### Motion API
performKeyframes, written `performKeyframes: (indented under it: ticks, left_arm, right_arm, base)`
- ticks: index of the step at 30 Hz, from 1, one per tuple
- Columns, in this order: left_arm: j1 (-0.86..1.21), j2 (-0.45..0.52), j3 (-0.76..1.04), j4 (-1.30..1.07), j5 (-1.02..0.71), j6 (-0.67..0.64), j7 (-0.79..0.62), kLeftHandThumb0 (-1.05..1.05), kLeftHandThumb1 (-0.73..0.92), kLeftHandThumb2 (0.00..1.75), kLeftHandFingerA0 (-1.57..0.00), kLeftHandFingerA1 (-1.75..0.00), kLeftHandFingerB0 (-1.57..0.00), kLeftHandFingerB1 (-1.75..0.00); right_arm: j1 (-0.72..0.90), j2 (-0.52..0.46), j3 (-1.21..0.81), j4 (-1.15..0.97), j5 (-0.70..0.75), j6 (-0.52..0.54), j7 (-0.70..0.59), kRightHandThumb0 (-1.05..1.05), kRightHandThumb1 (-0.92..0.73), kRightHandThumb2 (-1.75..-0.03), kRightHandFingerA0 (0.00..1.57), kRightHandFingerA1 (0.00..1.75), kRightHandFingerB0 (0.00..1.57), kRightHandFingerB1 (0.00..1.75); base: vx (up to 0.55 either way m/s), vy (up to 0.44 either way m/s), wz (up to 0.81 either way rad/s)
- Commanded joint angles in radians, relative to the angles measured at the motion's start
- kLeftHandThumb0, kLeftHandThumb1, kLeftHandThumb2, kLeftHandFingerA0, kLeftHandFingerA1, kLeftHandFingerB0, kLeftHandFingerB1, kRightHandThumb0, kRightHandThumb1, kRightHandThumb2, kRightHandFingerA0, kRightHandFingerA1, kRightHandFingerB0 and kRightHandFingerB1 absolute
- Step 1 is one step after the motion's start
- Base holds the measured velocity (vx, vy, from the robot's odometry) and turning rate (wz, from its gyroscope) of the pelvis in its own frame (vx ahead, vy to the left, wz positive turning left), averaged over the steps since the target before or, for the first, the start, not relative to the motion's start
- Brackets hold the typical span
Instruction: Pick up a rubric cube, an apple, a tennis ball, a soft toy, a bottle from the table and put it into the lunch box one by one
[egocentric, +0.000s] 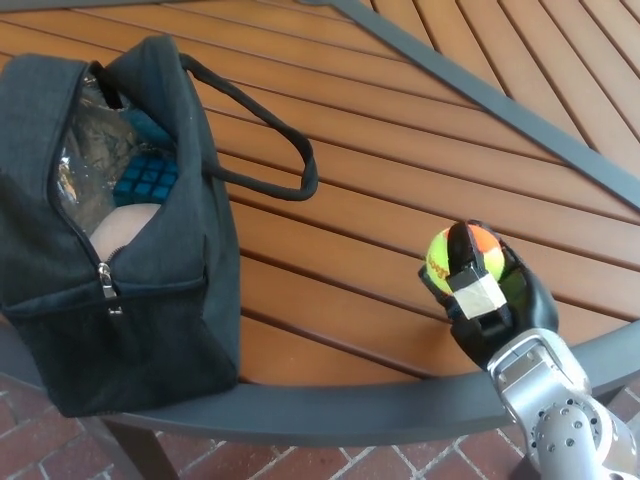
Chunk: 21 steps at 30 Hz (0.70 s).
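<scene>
The right hand (480, 290) rises from the near right edge of the table (400, 190), wrist low and silver, palm turned up. Its black fingers (462, 262) are wrapped around a tennis ball (452, 255), orange and yellow-green, held clear above the wooden slats; 1 finger with a pale taped pad crosses the ball's front. Well to the hand's left sits the dark lunch box (120, 250), unzipped, its strap (270, 150) looping out toward the hand. Inside show a blue cube (148, 180), a pale rounded thing and foil lining. Nothing lies between hand and bag. No writing is legible.
</scene>
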Motion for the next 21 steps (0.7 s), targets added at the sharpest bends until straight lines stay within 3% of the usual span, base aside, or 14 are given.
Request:
performKeyframes:
  ticks: [1,2,3,5,6,10,11,14,15,21]
  left_arm:
    - [-0.004,0.044,-0.017,0.005,0.044,-0.036,0.016,-0.12,0.64,0.88,-1.05,-1.19,-0.98,-1.12]
    - [-0.004,0.044,-0.017,0.005,0.044,-0.036,0.016,-0.12,0.64,0.88,-1.05,-1.19,-0.98,-1.12]
    - [-0.002,0.045,-0.019,0.005,0.048,-0.037,0.019,-0.12,0.63,0.90,-1.06,-1.19,-0.98,-1.12]
    - [-0.001,0.047,-0.023,0.005,0.052,-0.039,0.022,-0.12,0.63,0.90,-1.06,-1.19,-0.98,-1.12]
    - [-0.001,0.045,-0.014,0.007,0.040,-0.036,0.012,-0.14,0.58,0.97,-1.11,-1.15,-1.00,-1.10]
    - [-0.002,0.041,0.001,0.009,0.021,-0.031,-0.006,-0.14,0.58,0.97,-1.11,-1.15,-1.00,-1.10]
    - [0.001,0.045,-0.002,0.011,0.026,-0.036,-0.001,-0.12,0.56,1.00,-1.12,-1.13,-1.00,-1.10]
    - [0.005,0.049,-0.006,0.014,0.034,-0.042,0.005,-0.12,0.56,1.00,-1.12,-1.13,-1.00,-1.10]
    - [0.003,0.048,-0.007,0.015,0.034,-0.043,0.004,-0.12,0.62,0.90,-1.12,-1.16,-0.98,-1.14]
    - [0.000,0.045,-0.014,0.015,0.044,-0.040,0.018,-0.13,0.64,0.87,-1.12,-1.14,-0.98,-1.13]
  right_arm:
    - [-0.217,0.601,-0.017,-0.127,0.484,-0.037,-0.223,-0.51,-0.92,-0.76,0.95,1.75,0.61,1.75]
    - [-0.217,0.601,-0.017,-0.127,0.484,-0.037,-0.223,-0.51,-0.92,-0.76,0.95,1.75,0.61,1.75]
    - [-0.225,0.591,-0.007,-0.125,0.471,-0.031,-0.224,-0.67,-0.74,-1.04,1.21,1.53,0.89,1.36]
    - [-0.235,0.577,0.008,-0.122,0.459,-0.024,-0.227,-0.67,-0.74,-1.04,1.21,1.53,0.89,1.36]
    - [-0.259,0.564,0.016,-0.111,0.441,-0.022,-0.227,-0.40,-0.92,-0.92,0.98,1.75,0.58,1.75]
    - [-0.292,0.544,0.032,-0.094,0.431,-0.025,-0.231,-0.40,-0.92,-0.92,0.98,1.75,0.58,1.75]
    - [-0.320,0.528,0.029,-0.081,0.436,-0.024,-0.218,-0.37,-0.86,-1.03,1.01,1.75,0.67,1.75]
    - [-0.362,0.499,0.031,-0.061,0.452,-0.026,-0.202,-0.37,-0.86,-1.03,1.01,1.75,0.67,1.75]
    - [-0.386,0.488,0.028,-0.051,0.460,-0.024,-0.197,-0.32,-0.73,-1.15,1.02,1.75,0.70,1.75]
    - [-0.408,0.463,0.050,-0.053,0.481,0.000,-0.201,-0.34,-0.71,-1.20,1.03,1.75,0.69,1.75]
  base:
    - [0.00,0.000,0.00]
    - [0.00,0.000,0.00]
    - [0.00,0.000,0.00]
    - [0.00,0.000,0.00]
    - [0.00,0.000,0.00]
    - [0.00,0.000,0.00]
    - [0.00,0.000,0.00]
    - [0.00,0.000,0.00]
    - [0.00,0.000,0.00]
    - [0.00,0.000,0.00]
